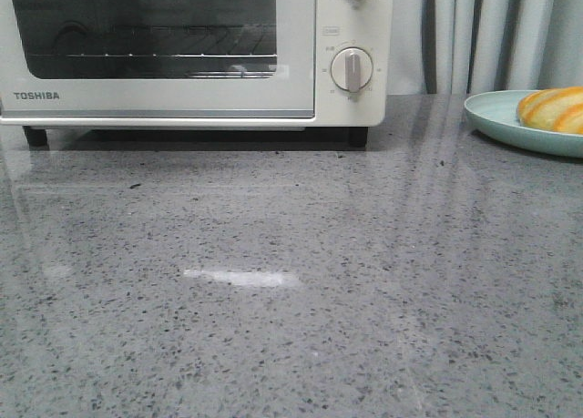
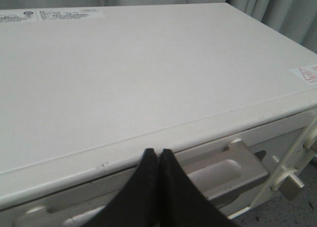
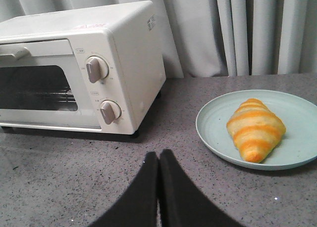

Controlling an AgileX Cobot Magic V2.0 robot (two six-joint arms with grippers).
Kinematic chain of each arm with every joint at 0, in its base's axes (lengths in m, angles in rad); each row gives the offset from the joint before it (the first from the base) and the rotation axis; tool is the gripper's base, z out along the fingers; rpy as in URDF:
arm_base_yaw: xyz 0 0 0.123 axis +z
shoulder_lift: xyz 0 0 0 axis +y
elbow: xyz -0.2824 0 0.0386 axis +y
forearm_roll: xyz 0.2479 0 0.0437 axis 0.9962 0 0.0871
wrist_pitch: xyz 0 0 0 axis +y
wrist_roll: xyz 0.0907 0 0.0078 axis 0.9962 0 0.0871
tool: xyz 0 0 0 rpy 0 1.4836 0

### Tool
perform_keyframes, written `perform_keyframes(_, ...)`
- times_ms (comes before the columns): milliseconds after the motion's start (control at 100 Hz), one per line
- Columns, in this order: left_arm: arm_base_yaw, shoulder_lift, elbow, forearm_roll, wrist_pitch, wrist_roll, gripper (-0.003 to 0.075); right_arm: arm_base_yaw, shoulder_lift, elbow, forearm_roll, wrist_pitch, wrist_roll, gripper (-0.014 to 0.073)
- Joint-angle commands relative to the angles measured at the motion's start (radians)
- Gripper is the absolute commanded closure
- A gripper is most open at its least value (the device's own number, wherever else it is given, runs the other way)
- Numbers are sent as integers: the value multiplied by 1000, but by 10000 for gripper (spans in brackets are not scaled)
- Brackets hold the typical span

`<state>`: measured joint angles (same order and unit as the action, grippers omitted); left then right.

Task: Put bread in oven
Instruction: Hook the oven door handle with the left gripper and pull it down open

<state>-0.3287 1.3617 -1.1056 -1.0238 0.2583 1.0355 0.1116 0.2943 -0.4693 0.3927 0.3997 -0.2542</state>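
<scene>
Right wrist view showed the right gripper (image 3: 158, 160) pressed closed, empty, above the grey counter (image 3: 74, 182); beyond it the bread (image 3: 255, 129) lay on a pale green plate (image 3: 213, 133), apart from the oven (image 3: 84, 68), door closed. The left gripper (image 2: 157, 155), closed and empty, hovered over the oven's handle (image 2: 223, 170)
</scene>
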Motion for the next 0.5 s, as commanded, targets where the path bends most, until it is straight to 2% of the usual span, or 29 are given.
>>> perform_keyframes(0, -8, -6, -27, -22, -11, 0, 741, -5, 16, -36, -4, -78, -11, 656)
perform_keyframes(130, -8, -9, -27, -22, 27, 0, 742, -5, 16, -36, -4, -80, -11, 656)
perform_keyframes(250, -8, -40, -13, 24, 129, -2, 742, -5, 16, -36, -4, -80, -11, 656)
perform_keyframes(490, -8, -176, 171, 20, 192, -9, 742, -5, 16, -36, -2, -84, -11, 656)
